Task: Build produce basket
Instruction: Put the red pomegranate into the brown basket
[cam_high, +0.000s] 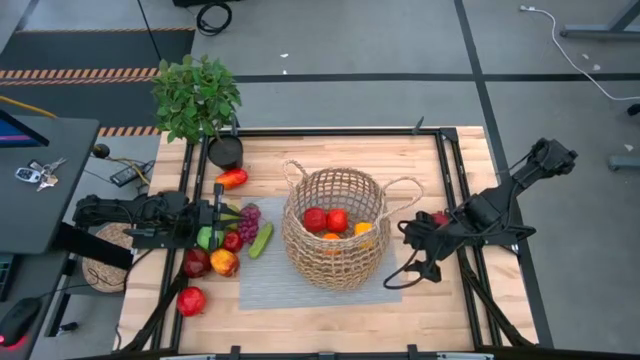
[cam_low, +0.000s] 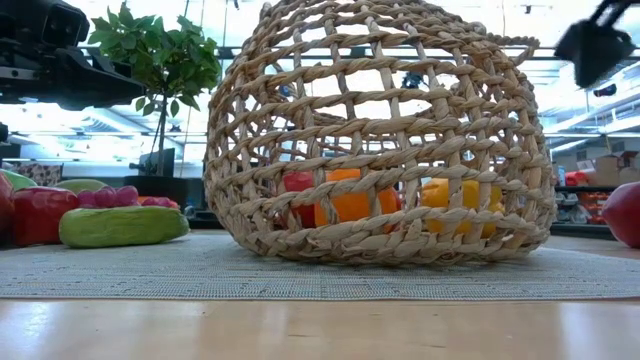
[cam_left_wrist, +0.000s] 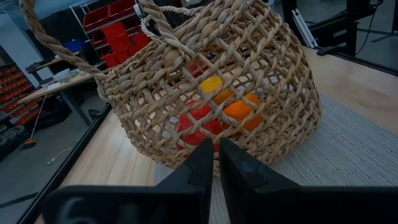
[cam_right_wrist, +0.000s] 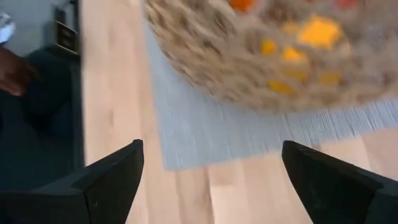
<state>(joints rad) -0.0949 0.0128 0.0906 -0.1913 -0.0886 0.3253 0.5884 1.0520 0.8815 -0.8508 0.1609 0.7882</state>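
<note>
The tan wicker basket (cam_high: 335, 228) stands on a grey mat (cam_high: 262, 288) at mid table, tilted in the low view (cam_low: 380, 140). Red apples (cam_high: 325, 220), an orange (cam_left_wrist: 239, 111) and a yellow bell pepper lie inside it. More produce lies left of it: a pepper (cam_high: 232, 178), grapes (cam_high: 248, 218), a cucumber (cam_high: 261, 240), a green apple (cam_high: 207, 238) and red apples (cam_high: 193, 282). My left gripper (cam_high: 218, 215) hovers shut over that group, pointing at the basket. My right gripper (cam_high: 410, 262) is open, slanting down over the mat's right near corner (cam_right_wrist: 186, 149), beside the basket.
A potted plant (cam_high: 197, 95) in a black pot (cam_high: 226, 151) stands at the far left corner. A red fruit (cam_high: 441, 217) lies right of the basket, partly under my right arm. Bare wood shows along the near edge (cam_high: 330, 320). A black frame rail (cam_high: 450, 180) runs along each side.
</note>
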